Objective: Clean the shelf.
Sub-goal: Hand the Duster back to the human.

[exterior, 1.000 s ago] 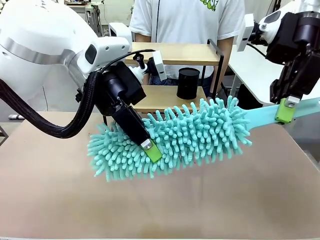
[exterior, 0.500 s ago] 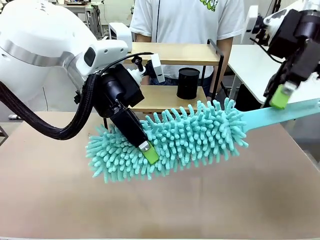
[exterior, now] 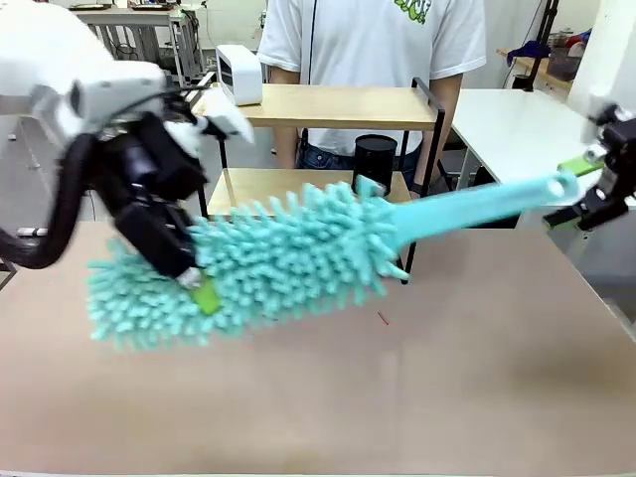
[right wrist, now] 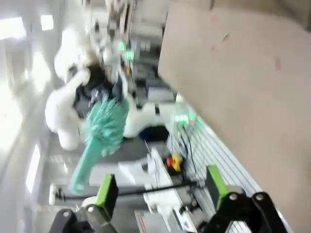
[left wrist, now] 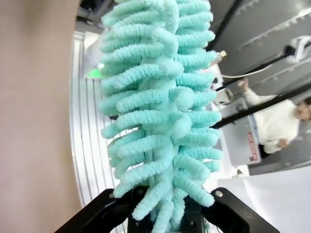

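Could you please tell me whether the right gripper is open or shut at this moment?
Open. In the right wrist view the right gripper's green pads stand wide apart with nothing between them, and the fluffy teal microfibre duster lies beyond them, its handle free.

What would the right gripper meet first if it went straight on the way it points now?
Probably nothing near: the right gripper is open, and the duster handle tip lies off to one side of its line. Beyond is blurred background, so depth is unclear.
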`<state>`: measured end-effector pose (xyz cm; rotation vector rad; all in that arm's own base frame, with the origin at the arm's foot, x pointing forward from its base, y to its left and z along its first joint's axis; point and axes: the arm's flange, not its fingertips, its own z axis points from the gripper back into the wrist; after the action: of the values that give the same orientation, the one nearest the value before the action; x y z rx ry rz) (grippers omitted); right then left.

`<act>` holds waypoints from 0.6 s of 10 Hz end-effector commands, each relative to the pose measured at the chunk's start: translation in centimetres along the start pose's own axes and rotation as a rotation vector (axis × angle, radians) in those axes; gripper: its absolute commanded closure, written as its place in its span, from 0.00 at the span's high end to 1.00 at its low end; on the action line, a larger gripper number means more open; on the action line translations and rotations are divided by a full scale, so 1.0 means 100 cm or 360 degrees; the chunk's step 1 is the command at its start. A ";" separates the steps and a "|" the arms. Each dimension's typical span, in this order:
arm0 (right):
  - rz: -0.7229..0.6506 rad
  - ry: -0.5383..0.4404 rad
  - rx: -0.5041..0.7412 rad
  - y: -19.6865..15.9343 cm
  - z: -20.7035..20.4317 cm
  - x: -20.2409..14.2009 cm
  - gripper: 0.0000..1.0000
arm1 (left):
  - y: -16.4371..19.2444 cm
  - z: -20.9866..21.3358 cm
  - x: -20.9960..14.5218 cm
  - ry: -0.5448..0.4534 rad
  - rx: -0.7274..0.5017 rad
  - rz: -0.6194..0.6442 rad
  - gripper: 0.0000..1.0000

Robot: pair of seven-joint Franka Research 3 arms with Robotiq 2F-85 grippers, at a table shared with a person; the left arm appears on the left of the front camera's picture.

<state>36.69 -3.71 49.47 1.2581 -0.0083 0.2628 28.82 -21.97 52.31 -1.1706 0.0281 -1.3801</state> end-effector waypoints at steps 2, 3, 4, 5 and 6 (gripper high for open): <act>-0.0420 -0.1110 0.0137 -0.072 -0.023 -0.019 1.00 | -0.038 0.077 -0.082 -0.0604 0.0198 0.0036 0.00; -0.0549 -0.1068 0.0147 -0.086 -0.036 -0.019 1.00 | -0.058 0.109 -0.114 -0.0958 0.0319 0.0098 0.00; -0.0272 -0.0475 0.0034 -0.075 0.008 -0.022 1.00 | -0.077 0.139 -0.141 -0.1360 0.0449 0.0273 0.00; -0.0272 -0.0475 0.0034 -0.075 0.008 -0.022 1.00 | -0.083 0.171 -0.172 -0.1668 0.0496 0.0486 0.00; -0.0272 -0.0475 0.0034 -0.075 0.008 -0.022 1.00 | -0.071 0.196 -0.196 -0.1891 0.0596 0.0720 0.00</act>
<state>35.87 -6.27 41.07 1.3017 -0.1752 -0.1354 28.30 6.64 54.82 -1.3474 -0.5187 -0.5937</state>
